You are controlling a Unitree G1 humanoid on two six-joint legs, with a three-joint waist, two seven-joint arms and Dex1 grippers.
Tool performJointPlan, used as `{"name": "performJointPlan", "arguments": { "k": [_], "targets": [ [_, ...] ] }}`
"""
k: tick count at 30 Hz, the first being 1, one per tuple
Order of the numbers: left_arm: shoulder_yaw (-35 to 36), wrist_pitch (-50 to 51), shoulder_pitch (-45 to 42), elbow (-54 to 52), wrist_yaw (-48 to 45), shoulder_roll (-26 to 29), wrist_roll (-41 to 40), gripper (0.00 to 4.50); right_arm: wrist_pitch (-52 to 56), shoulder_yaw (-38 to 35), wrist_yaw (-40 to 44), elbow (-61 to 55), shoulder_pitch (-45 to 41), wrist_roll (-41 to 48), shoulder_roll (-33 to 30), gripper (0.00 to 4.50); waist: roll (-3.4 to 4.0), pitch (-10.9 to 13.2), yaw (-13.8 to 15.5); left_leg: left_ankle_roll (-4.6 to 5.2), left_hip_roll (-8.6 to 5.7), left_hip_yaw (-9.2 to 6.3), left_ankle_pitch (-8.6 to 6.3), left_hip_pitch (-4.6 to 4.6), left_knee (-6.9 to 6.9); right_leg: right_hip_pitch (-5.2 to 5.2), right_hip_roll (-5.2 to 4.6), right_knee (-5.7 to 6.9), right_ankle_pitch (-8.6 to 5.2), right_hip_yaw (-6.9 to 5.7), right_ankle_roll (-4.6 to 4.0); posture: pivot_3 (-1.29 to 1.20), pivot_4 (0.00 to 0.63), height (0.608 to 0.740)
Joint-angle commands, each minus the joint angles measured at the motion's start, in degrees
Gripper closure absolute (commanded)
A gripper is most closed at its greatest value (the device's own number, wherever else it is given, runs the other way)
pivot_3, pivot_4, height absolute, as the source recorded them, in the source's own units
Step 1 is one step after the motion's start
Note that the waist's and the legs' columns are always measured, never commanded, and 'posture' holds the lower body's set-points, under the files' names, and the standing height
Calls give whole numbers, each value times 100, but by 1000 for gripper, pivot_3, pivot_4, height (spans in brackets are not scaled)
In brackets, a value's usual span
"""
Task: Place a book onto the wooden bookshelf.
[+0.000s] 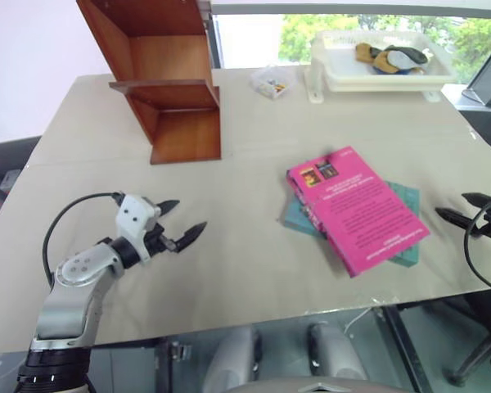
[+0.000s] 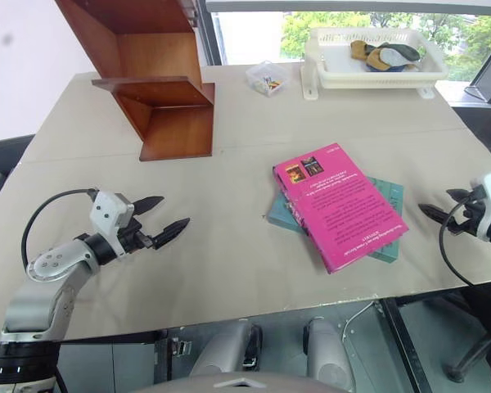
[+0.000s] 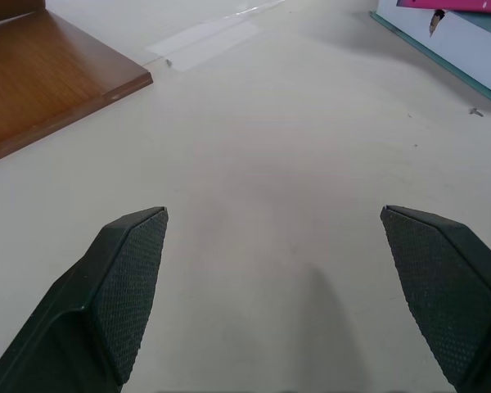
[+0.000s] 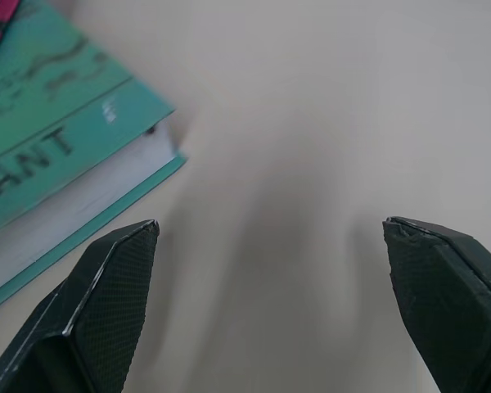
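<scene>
The pink book (image 1: 356, 206) lies flat on the table, back cover up, on top of a teal book (image 1: 403, 202). The wooden bookshelf (image 1: 159, 74) stands at the far left of the table, its shelf board empty. My left gripper (image 1: 182, 221) hovers open over bare table at the near left, pointing toward the books, nothing between its fingers. At the table's right edge my right gripper (image 1: 457, 208) is open and aimed at the books from the right. In the right wrist view the teal book's corner (image 4: 57, 180) lies just past the fingertips (image 4: 114, 286).
A white plastic tray (image 1: 385, 65) with gloves stands at the back right. A small clear box (image 1: 270, 80) sits next to it. The beige table (image 1: 254, 270) ends close in front of the books; a dark chair stands at the right.
</scene>
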Motion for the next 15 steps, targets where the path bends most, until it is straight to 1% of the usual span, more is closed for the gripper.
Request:
{"name": "performJointPlan", "arguments": {
  "k": [1,5,9,12,15],
  "targets": [
    [141,-101,-33,-159,-11,66,-63,20,640,68,371,-730,339,186,-207,0,0,0,6,0,0,-1,0,-1,0,0,-1,0,0,-1,0,0,150,740],
    [229,-195,51,-225,-160,73,-194,20,1269,150,700,-1489,708,455,-213,0,1,-1,-7,0,0,1,0,-1,2,0,-4,0,0,2,0,0,150,740],
    [449,0,203,-442,-963,163,-1097,20,1756,139,832,-2055,849,791,-48,0,1,-1,-20,0,7,2,0,0,3,-1,-2,2,-3,2,-5,0,150,740],
    [705,223,257,-525,-1460,251,-1812,20,1925,181,817,-2269,866,905,75,0,2,-2,-6,0,8,-1,0,0,4,-2,-3,3,-8,0,-13,0,150,740],
    [899,300,289,-563,-1756,375,-2142,20,1978,248,783,-2357,850,933,179,0,2,-2,-5,0,7,0,0,-1,4,-1,-3,3,-8,-1,-14,0,150,740]
  ]
}}
